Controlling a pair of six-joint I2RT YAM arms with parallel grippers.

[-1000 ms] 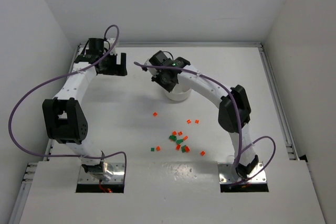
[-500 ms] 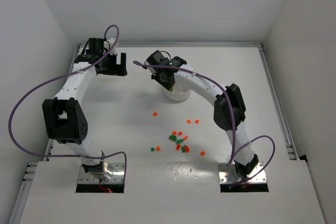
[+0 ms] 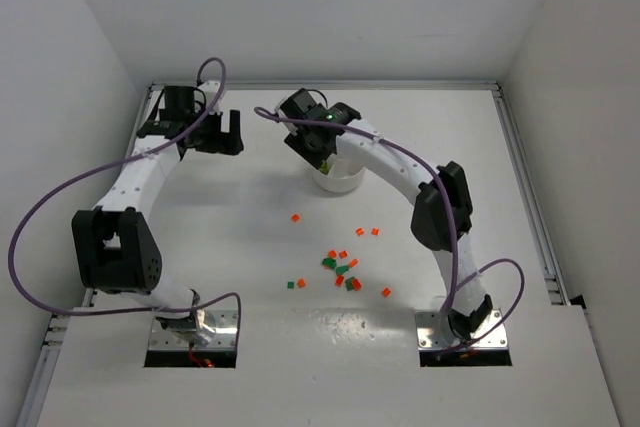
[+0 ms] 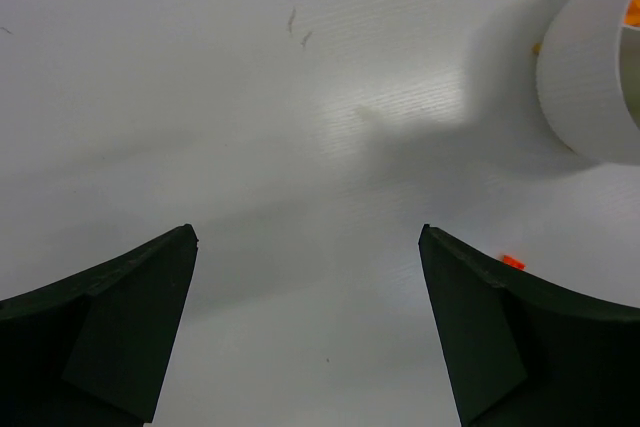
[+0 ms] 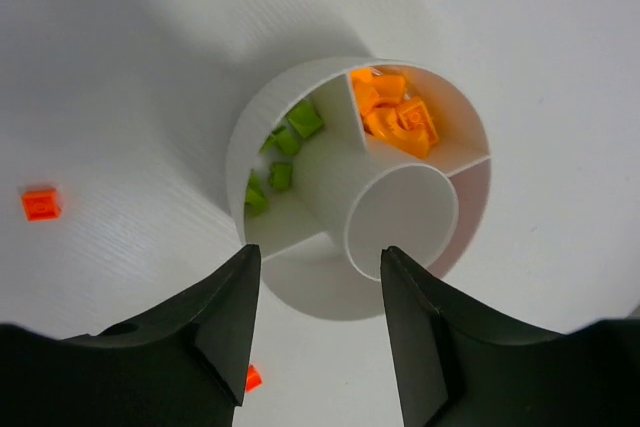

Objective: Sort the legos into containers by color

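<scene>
On the white table (image 3: 250,237), the left gripper (image 4: 305,237) hangs to the left of the dish over bare surface, its fingers spread wide and empty. The right gripper (image 5: 315,252) stands above the white dish (image 5: 300,292), fingers parted and gripping nothing. One compartment holds green legos (image 5: 290,137) and the adjoining one orange legos (image 5: 395,117), while loose legos (image 3: 340,267) lie scattered nearer the arm bases.

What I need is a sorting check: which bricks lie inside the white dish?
Orange bricks sit in one wedge of the dish; light green bricks lie in the next. The central hub and the right fingers cover the near wedges' contents.
</scene>
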